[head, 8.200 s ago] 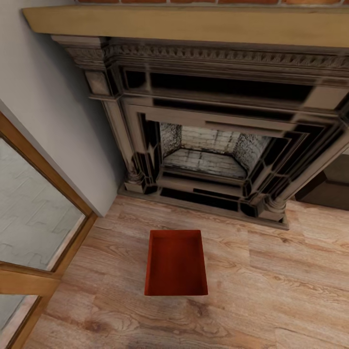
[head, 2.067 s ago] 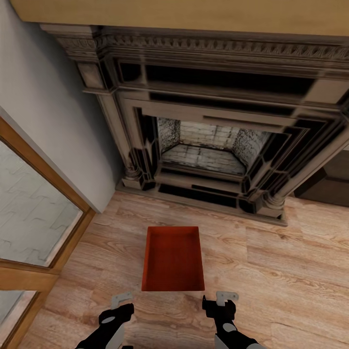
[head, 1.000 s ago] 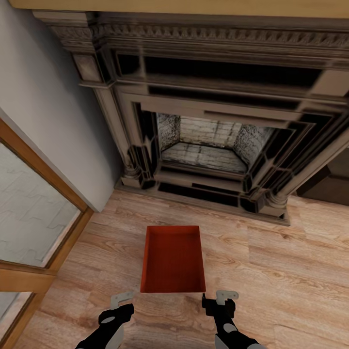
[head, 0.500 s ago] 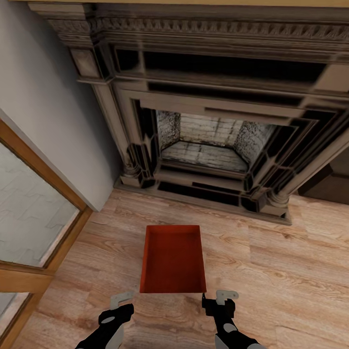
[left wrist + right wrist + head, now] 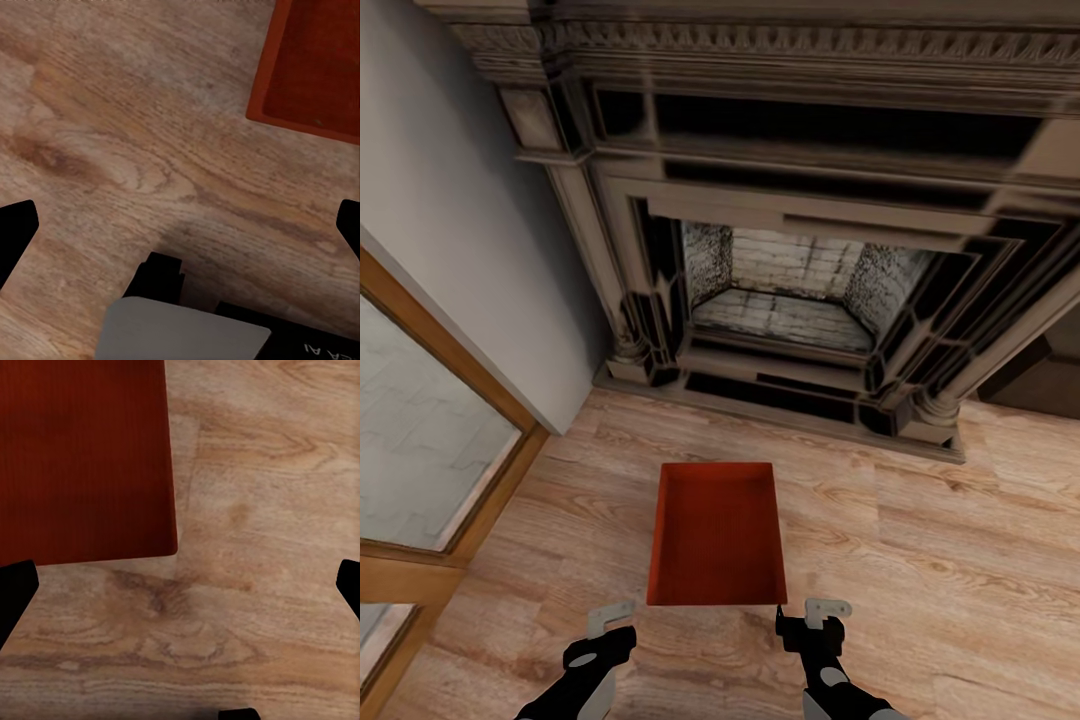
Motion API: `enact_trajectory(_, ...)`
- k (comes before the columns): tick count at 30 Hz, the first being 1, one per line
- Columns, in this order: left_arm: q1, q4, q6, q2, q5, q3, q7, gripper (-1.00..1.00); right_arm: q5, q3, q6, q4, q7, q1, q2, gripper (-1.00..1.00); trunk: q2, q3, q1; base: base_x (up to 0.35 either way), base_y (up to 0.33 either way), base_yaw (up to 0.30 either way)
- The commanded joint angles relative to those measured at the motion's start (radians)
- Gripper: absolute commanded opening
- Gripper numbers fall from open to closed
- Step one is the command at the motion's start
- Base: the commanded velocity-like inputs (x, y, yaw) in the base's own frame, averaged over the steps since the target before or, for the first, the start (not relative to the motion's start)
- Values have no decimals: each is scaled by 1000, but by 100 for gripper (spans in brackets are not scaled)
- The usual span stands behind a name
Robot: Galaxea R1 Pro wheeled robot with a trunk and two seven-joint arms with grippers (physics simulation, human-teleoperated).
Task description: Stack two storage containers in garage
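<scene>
One orange-red storage container sits open side up on the light wood-plank floor, in front of the dark ornate fireplace. Just beside the container's near left corner hangs the left tool, jaws spread wide over bare planks. Off its near right corner the right tool hangs likewise, jaws wide apart, touching nothing. A wood-framed glass door stands left of the fireplace.
</scene>
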Motion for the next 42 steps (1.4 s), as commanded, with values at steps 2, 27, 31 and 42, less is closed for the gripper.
enact_trajectory(2, 0, 0, -4, -1, 9, 2, 1, 100, 4, 0, -3, 1, -5, 0, 0, 100, -15, -7, 8, 0, 0, 0)
enact_trajectory(27, 0, 0, -6, 0, 11, 2, 1, 100, 3, -1, -12, 1, -6, -1, 0, 100, -190, -85, 104, 0, 0, 0)
enact_trajectory(31, 0, 0, -7, 0, 11, 2, 1, 100, 3, -1, -12, 1, -6, -1, 0, 100, -218, -98, 119, 0, 0, 0)
enact_trajectory(42, 0, -1, -8, -1, 10, 2, 1, 100, 1, -1, -11, 1, -6, -1, 0, 100, -295, -132, 161, 0, 0, 0)
